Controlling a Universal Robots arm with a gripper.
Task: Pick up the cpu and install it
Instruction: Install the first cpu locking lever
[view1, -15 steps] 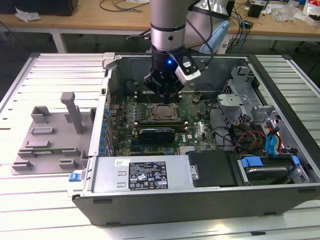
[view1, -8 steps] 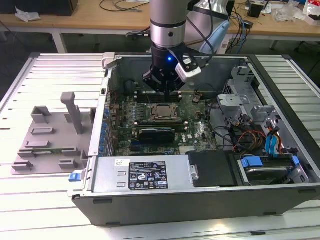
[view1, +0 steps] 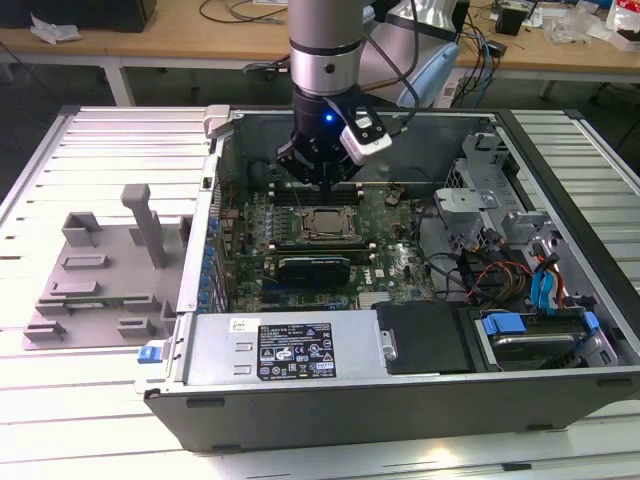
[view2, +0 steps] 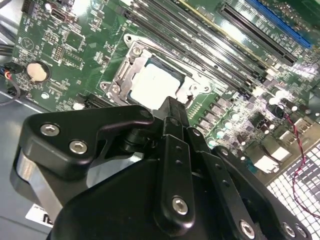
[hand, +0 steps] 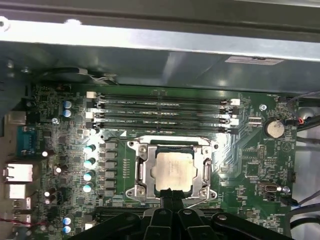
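the cpu (hand: 174, 170) lies flat in its socket on the motherboard (hand: 250, 165), silvery top facing up, with the metal socket frame (hand: 141, 170) around its edges. in the exterior view the cpu (view1: 322, 222) sits near the centre of the frame, inside the open computer case (view1: 400, 395).

the fingers (hand: 166, 199) are drawn together, narrow, with nothing held between them. in both wrist views their tips hang just over one edge of the socket frame, beside the cpu (view2: 152, 85); whether they touch the frame cannot be told. in the exterior view the arm (view1: 322, 50) comes straight down from the top centre of the frame and the fingers (view1: 322, 186) end just above the socket.

a row of long memory slots (hand: 162, 112) runs along the far side of the socket, and a round coin battery (hand: 274, 128) sits on the board well apart from it.

at the exterior view's left, outside the case, a grey plastic tray (view1: 100, 290) with raised blocks rests on the white slatted worktop (view1: 70, 400).
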